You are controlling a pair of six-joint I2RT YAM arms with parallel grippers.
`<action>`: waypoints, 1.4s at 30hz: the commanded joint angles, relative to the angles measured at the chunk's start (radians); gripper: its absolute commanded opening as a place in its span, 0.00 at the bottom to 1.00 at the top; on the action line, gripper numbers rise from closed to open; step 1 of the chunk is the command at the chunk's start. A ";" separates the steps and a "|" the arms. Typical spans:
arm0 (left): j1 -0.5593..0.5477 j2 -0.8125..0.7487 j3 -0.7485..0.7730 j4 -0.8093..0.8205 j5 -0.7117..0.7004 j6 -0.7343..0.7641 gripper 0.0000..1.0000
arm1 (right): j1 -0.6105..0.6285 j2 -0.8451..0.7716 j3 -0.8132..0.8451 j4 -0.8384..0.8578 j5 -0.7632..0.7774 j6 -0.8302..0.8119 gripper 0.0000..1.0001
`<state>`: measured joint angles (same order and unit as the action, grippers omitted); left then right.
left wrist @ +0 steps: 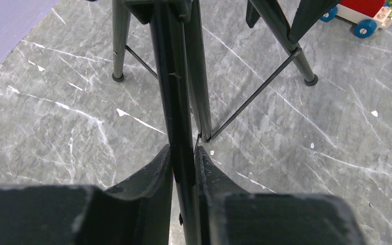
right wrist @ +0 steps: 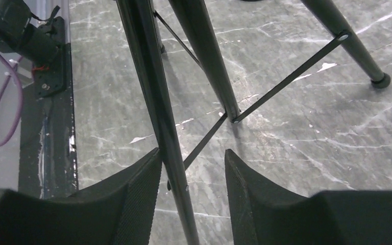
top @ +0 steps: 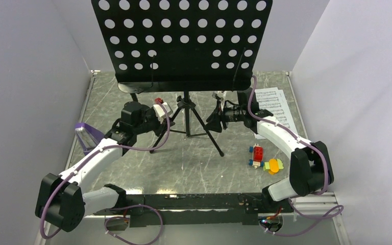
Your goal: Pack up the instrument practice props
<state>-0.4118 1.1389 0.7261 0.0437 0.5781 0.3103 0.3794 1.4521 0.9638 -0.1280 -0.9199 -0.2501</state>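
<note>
Where the grey marble table (top: pixel 132 168) runs up to the far wall, we list one black music stand (top: pixel 186 109), upright on its tripod near the table's middle, with its long axis vertical.

- Perforated desk (top: pixel 184 41): tilted above the tripod and, as far as the top view lets us judge, facing the arms. It hides the table's far middle strip.
- Legs: three, splayed outward, feet on the marble, thin braces running to the centre post.
- Left gripper (left wrist: pixel 184 166): at the stand's left side, jaws pressed together on one slim leg, which passes straight between the pads.
- Right gripper (right wrist: pixel 191 189): at the stand's right side, jaws spread. A leg runs through the gap, close against the left finger (right wrist: pixel 138 191) and apart from the other.
- Sheet-music pages (top: pixel 275 102): flat at the far right, long side running away from the arms, near edge covered by the right arm.
- Purple metronome (top: pixel 88 133): at the left edge, partly behind the left arm.
- Toy blocks (top: pixel 259 154): red, yellow and green, on the marble between the right arm and the nearest tripod foot, apart from both.
</note>
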 commanded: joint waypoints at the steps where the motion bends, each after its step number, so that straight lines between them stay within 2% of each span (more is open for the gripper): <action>1: -0.065 0.018 -0.013 0.040 0.128 -0.041 0.12 | -0.011 0.050 0.061 0.050 0.144 0.018 0.48; 7: -0.087 0.059 0.000 0.061 0.132 -0.048 0.06 | -0.031 0.101 0.117 0.090 0.218 0.060 0.46; 12: -0.105 0.096 0.014 0.107 0.128 -0.068 0.06 | -0.053 0.147 0.142 0.123 0.277 0.063 0.53; 18: -0.172 0.126 0.046 0.123 0.110 -0.086 0.06 | -0.089 0.169 0.149 0.123 0.199 -0.017 0.62; 19: -0.175 0.121 0.051 0.106 0.104 -0.091 0.14 | -0.090 0.160 0.147 0.116 0.171 -0.044 0.65; 21: -0.175 0.103 0.059 0.064 0.077 -0.088 0.42 | -0.089 0.124 0.124 0.101 0.131 -0.091 0.70; 22: -0.176 0.084 0.059 0.032 0.064 -0.079 0.51 | -0.090 0.100 0.097 0.103 0.120 -0.100 0.74; 24: -0.176 0.056 0.058 -0.007 0.027 -0.062 0.62 | -0.090 0.046 0.048 0.101 0.115 -0.116 0.82; 26: -0.173 0.034 0.057 -0.039 -0.008 -0.055 0.70 | -0.089 -0.003 0.008 0.079 0.128 -0.148 0.98; 30: -0.165 0.006 0.045 -0.109 -0.030 -0.054 0.73 | -0.088 -0.093 -0.073 0.041 0.182 -0.215 1.00; 36: -0.136 -0.023 -0.015 -0.091 -0.038 -0.075 0.73 | -0.091 -0.177 -0.204 0.040 0.247 -0.333 1.00; 38: -0.128 -0.027 -0.027 -0.058 -0.031 -0.101 0.71 | -0.119 -0.183 -0.215 0.052 0.222 -0.296 1.00; 42: -0.116 -0.033 -0.043 -0.011 -0.006 -0.134 0.68 | -0.214 -0.134 -0.138 -0.055 0.045 -0.116 1.00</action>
<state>-0.5350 1.1336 0.7013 -0.0116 0.5129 0.2298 0.2379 1.2881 0.7670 -0.1329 -0.7696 -0.4507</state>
